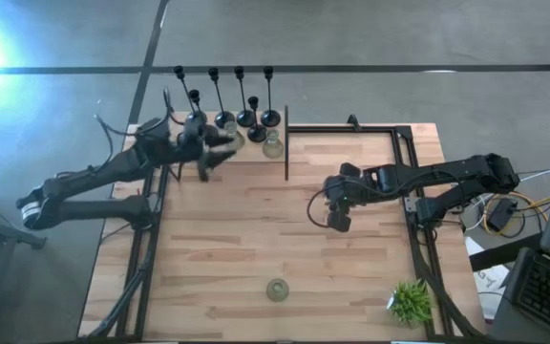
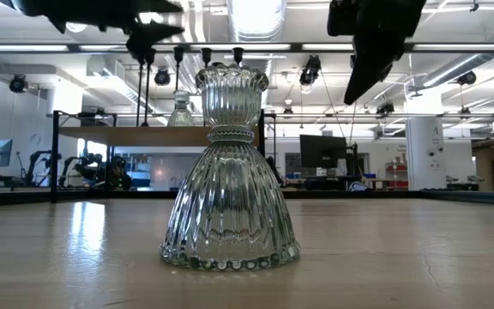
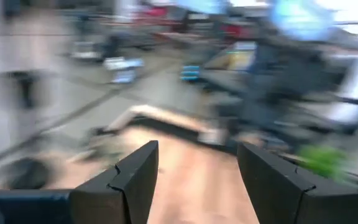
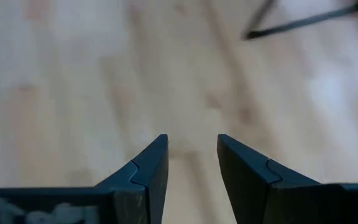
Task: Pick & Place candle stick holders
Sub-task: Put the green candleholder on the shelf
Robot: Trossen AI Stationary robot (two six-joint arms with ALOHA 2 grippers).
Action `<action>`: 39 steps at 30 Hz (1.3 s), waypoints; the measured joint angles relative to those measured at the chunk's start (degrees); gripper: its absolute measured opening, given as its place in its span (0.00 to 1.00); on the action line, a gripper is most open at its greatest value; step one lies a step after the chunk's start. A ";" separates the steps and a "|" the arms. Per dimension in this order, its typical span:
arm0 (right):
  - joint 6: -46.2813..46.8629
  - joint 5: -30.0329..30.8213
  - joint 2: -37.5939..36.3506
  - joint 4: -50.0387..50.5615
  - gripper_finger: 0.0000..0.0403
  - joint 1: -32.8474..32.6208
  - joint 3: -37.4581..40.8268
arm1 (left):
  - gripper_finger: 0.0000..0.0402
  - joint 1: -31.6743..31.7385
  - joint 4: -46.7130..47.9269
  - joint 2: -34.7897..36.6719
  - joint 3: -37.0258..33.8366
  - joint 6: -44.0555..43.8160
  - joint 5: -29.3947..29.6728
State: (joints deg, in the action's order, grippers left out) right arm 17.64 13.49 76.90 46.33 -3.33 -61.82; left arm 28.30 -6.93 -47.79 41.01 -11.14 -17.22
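Several black candle stick holders (image 1: 246, 117) with round bases and thin stems stand in a group at the table's far edge. Beside them stand two clear glass ones (image 1: 272, 145). Another glass holder (image 1: 277, 289), ribbed and bell-shaped (image 2: 230, 172), stands alone on its wide base near the front edge. My left gripper (image 1: 216, 148) hovers open just in front of the far group, with nothing between its fingers (image 3: 197, 155). My right gripper (image 1: 337, 218) hangs open over the middle of the table (image 4: 192, 140), slanting down and holding nothing.
A small green spiky plant (image 1: 411, 301) stands at the front right corner. A thin dark post (image 1: 286, 143) rises just right of the far group. A black frame (image 1: 411, 191) runs along the table's edges. Bare wood (image 1: 256, 229) lies between the far group and the lone glass holder.
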 joint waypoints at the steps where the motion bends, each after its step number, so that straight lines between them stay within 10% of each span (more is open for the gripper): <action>1: 0.43 -2.32 0.00 -0.86 0.33 0.00 -0.07 | 0.55 -0.36 0.38 1.14 0.00 -0.05 -4.24; 6: 4.23 -10.91 0.01 -6.83 0.32 -0.55 -0.56 | 0.55 -5.33 11.63 7.23 -0.01 0.57 -9.92; 12: 3.64 -12.46 0.29 -12.46 0.28 -3.26 -1.89 | 0.54 -21.02 22.41 11.26 -2.40 0.64 9.40; 20: 1.71 -15.62 8.96 -13.51 0.25 -6.90 -8.81 | 0.54 -41.39 16.43 8.12 -10.35 -0.82 19.66; 29: -2.26 -21.04 22.14 -5.87 0.25 -10.21 -22.41 | 0.54 -49.97 8.14 2.20 -17.10 -3.51 19.81; 39: -4.71 -6.28 20.95 2.81 0.25 -9.96 -24.59 | 0.54 -51.39 -18.50 -15.48 -24.53 1.72 19.13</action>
State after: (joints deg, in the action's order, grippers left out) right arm 12.93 7.21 97.85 49.13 -13.29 -86.41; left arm -23.09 -25.43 -63.26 16.49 -9.42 1.91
